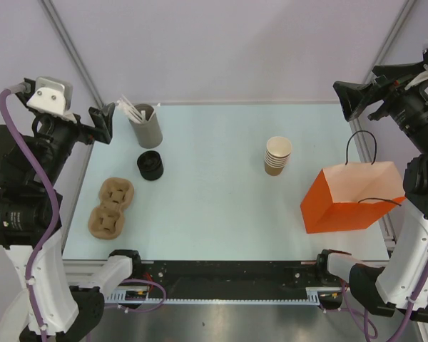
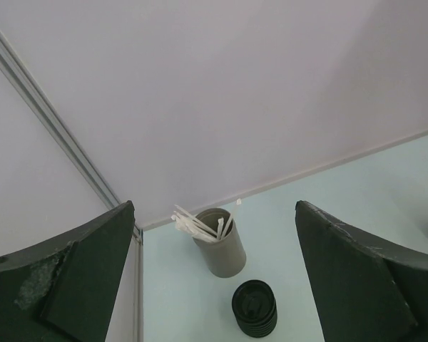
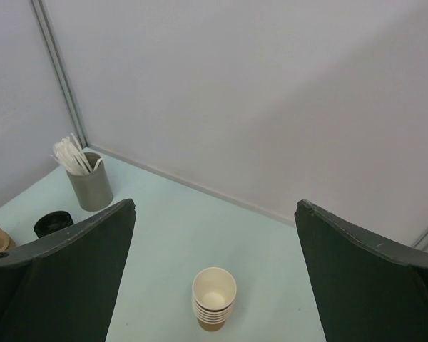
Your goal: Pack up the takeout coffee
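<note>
As packing is waiting | left gripper (image 1: 105,124), right gripper (image 1: 351,103) are hanging wide, empty | orange bag (image 1: 342,208) is gaping for loading.

Both arms share one build. You see white moulded link shells (image 1: 46,285) low down and black motor housings (image 1: 14,206) at the joints above.

Left arm (image 1: 18,153): a purple cable (image 1: 30,214) runs along the outside. A pale grey camera block (image 1: 48,94) with two dark screw heads caps the wrist.

Right arm (image 1: 414,256): same white and black, with a purple lead (image 1: 355,319) near its base.

Left gripper (image 1: 105,122) and right gripper (image 1: 351,101): matte black, wedge-shaped.

Up close, you find the left fingers (image 2: 71,285) dark green-black, one with pale scuffs and the other with a thin scratch. The right fingers (image 3: 64,278) look cleaner.
</note>
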Tool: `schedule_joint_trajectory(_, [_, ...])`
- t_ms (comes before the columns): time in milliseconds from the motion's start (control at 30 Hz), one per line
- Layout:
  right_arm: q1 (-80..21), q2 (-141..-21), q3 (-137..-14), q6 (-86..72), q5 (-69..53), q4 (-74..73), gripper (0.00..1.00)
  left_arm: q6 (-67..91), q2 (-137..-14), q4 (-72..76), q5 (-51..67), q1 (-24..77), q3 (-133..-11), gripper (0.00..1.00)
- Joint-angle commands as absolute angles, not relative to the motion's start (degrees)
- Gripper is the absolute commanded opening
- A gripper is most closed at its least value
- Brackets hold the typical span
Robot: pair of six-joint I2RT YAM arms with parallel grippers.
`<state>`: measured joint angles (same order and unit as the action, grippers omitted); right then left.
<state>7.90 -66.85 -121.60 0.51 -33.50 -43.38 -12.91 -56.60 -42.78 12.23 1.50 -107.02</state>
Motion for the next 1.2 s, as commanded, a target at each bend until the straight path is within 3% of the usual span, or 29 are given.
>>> schedule_joint_trajectory(0, [8.2, -66.3, -121.7, -0.9, -34.1, -41.0, 1.00, -11.7, -56.3, -42.0, 12.8, 0.9, -106.7, 1.00])
schedule_joint_trajectory(400, [7.9, -66.5, -119.0, 3.2, -40.7, -40.9, 1.00, -12.4, -56.3, -42.1, 14.3, 0.9, -105.5, 0.99])
schedule_joint_trajectory(1167, [2.5, -62.8, -105.3, 11.9, -32.8, -45.6, 1.00, -15.8, -56.6, -43.5, 18.3, 1.0, -104.4, 0.99])
